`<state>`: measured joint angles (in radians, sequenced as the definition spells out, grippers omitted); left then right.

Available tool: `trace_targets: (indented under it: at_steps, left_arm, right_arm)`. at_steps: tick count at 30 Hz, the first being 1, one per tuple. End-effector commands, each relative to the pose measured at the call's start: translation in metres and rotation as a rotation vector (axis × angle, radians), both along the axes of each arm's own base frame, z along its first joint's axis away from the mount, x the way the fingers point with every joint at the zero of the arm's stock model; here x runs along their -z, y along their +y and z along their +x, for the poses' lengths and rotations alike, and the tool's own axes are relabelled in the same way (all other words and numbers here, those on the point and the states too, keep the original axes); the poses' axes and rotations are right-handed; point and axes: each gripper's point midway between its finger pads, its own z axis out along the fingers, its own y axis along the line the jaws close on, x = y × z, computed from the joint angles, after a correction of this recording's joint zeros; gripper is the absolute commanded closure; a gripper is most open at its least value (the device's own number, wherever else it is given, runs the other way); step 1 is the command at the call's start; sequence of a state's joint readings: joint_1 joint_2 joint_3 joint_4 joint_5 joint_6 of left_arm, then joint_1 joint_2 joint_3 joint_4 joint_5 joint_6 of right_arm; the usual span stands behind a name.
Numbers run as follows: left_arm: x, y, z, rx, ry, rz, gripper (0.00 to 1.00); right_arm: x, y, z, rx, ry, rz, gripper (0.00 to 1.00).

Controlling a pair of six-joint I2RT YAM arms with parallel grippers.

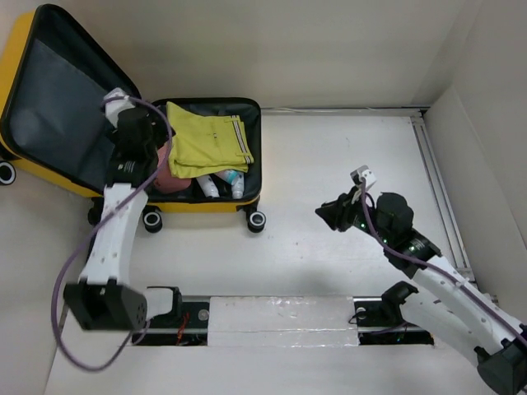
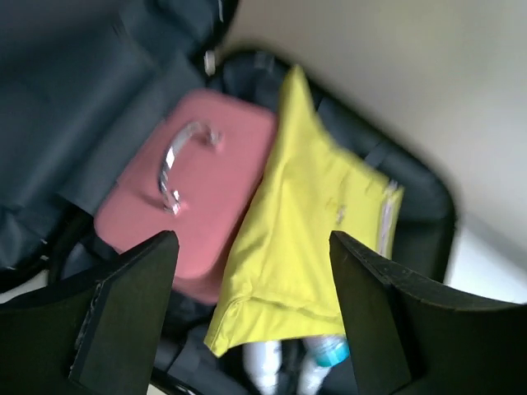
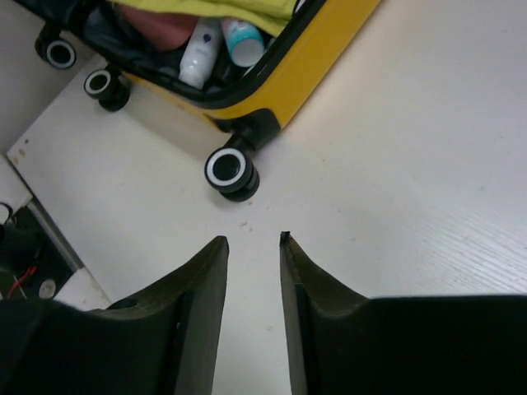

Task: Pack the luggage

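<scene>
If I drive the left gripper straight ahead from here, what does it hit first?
Probably the pink case, right where the yellow garment meets it: that seam sits dead ahead of the open left gripper, inside the luggage. Depth is unclear, so the garment could touch first.

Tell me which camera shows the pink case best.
Left wrist: the pink case sits mid-frame, its top and metal handle plain, if a little blurred; the yellow cloth covers its right edge. Top external shows only a pink sliver beside the left arm. Right wrist catches just a pink edge under the cloth.
</scene>
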<state>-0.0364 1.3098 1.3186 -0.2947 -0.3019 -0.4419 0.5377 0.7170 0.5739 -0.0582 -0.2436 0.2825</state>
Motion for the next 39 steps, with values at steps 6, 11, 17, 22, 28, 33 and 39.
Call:
trace_targets:
  at_steps: [6,11,17,22,28,33,39]
  left_arm:
    - [-0.096,0.064,-0.088,-0.368,-0.275,0.090,0.32]
    - [-0.083,0.127,-0.131,-0.616,-0.116,0.189,0.29]
    - [-0.069,0.180,-0.163,-0.847,-0.006,0.250,0.31]
    - [-0.035,0.224,-0.163,-0.921,0.181,0.200,0.37]
    - [-0.048,0.241,-0.150,-0.924,0.177,0.185,0.51]
    - [-0.066,0.194,-0.118,-0.756,0.063,0.193,1.00]
    - [-0.075,0.081,-0.112,-0.357,-0.135,0.119,1.00]
  right_arm:
    - [-0.033,0.041,-0.011,-0.140,-0.129,0.062,0.68]
    - [-0.020,0.056,-0.022,-0.228,-0.112,0.037,0.63]
    - [-0.010,0.055,-0.023,-0.230,-0.101,0.019,0.62]
    - [0.001,0.059,-0.020,-0.239,-0.072,0.002,0.62]
    - [0.009,0.064,-0.019,-0.251,-0.060,-0.016,0.62]
    - [0.013,0.069,-0.018,-0.262,-0.047,-0.024,0.62]
    - [0.016,0.071,-0.013,-0.240,-0.041,-0.037,0.62]
